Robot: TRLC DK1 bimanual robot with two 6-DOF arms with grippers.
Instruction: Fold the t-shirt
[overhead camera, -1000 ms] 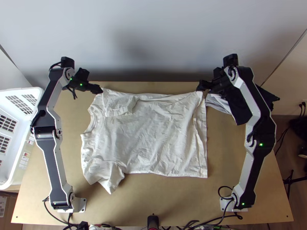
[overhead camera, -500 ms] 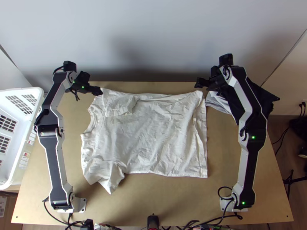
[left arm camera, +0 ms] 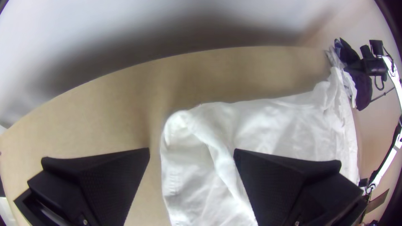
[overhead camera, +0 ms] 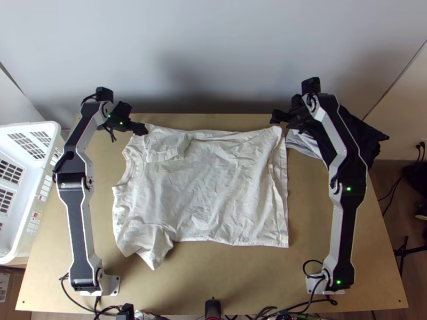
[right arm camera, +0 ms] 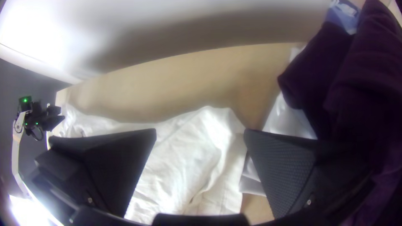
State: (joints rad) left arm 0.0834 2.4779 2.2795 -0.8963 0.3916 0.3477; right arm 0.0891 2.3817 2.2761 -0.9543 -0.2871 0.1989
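A white basket (overhead camera: 32, 126) with slotted walls is seen beside the table (overhead camera: 213, 277), at the left. The white T-shirt (overhead camera: 208, 186) is laid spread on the tabletop, its far sleeve folded inward. The left gripper (overhead camera: 143, 129), its fingers parted, is positioned at the shirt's far left corner; the right gripper (overhead camera: 274, 117), likewise parted, is positioned at the far right corner, near dark cloth (right arm camera: 368, 75).
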